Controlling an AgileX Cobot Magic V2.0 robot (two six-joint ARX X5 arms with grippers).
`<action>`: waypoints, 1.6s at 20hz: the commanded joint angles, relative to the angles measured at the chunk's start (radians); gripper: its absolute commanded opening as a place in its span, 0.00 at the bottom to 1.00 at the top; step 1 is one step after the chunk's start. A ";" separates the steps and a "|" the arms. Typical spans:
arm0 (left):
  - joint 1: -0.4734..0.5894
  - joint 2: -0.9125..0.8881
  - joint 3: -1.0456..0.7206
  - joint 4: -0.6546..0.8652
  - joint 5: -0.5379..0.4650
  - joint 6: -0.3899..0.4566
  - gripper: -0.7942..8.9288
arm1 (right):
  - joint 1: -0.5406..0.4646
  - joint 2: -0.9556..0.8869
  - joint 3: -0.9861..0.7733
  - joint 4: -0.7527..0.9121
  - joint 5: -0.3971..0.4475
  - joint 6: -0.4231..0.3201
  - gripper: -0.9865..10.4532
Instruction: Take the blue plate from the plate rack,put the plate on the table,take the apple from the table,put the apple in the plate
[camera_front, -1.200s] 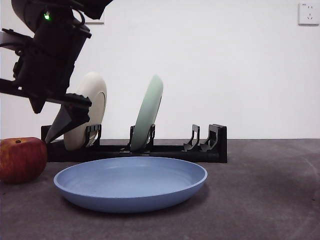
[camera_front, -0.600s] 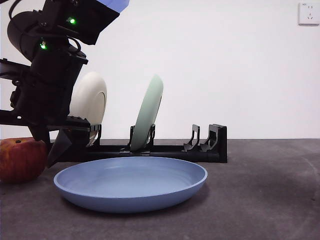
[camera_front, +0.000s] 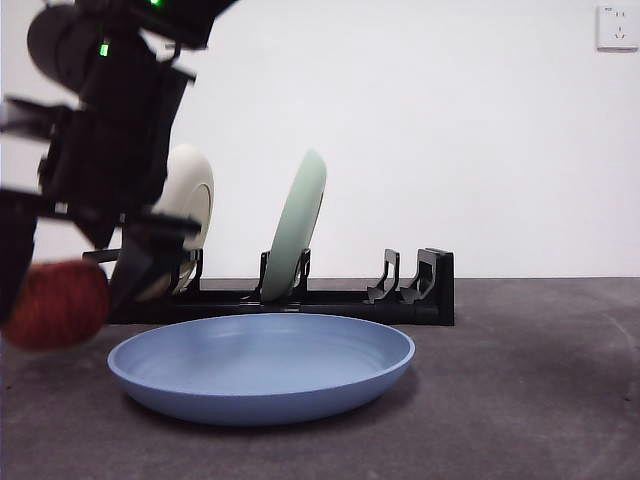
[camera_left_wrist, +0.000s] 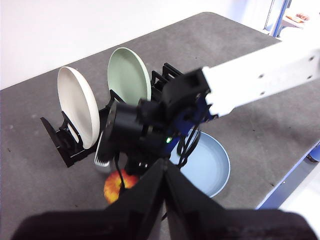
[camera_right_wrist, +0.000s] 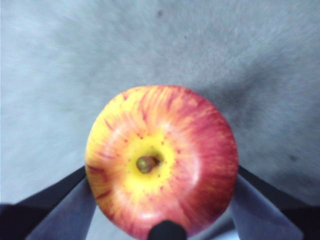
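Observation:
My right gripper (camera_front: 66, 300) is shut on the red and yellow apple (camera_front: 55, 303) at the far left, with a jaw on each side, holding it just above the table (camera_front: 520, 380). The right wrist view shows the apple (camera_right_wrist: 160, 160) from above, stem dimple up, between the jaws. The blue plate (camera_front: 262, 365) lies flat on the table in front of the black plate rack (camera_front: 400, 295), right of the apple. My left gripper (camera_left_wrist: 164, 167) is shut and empty, high above the scene. Its view shows the plate (camera_left_wrist: 212, 162) and apple (camera_left_wrist: 117, 186) below.
A cream plate (camera_front: 190, 200) and a pale green plate (camera_front: 298, 225) stand upright in the rack's left slots. The right slots hold nothing. A wall socket (camera_front: 616, 26) is at the top right. The table edge shows in the left wrist view (camera_left_wrist: 280, 175).
The right gripper has come down around the apple and closed on it. The apple has risen slightly off the table and shifted a little right. The blue plate has not moved.

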 joint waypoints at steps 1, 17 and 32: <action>-0.001 -0.003 -0.001 0.004 -0.001 -0.002 0.07 | 0.008 -0.093 0.008 -0.037 -0.003 -0.050 0.08; -0.002 -0.002 -0.005 0.004 0.017 -0.060 0.07 | -0.021 -0.740 -0.727 0.243 0.115 0.009 0.08; -0.002 0.026 -0.027 0.004 -0.001 -0.076 0.07 | -0.029 -0.780 -1.165 0.679 0.284 0.243 0.09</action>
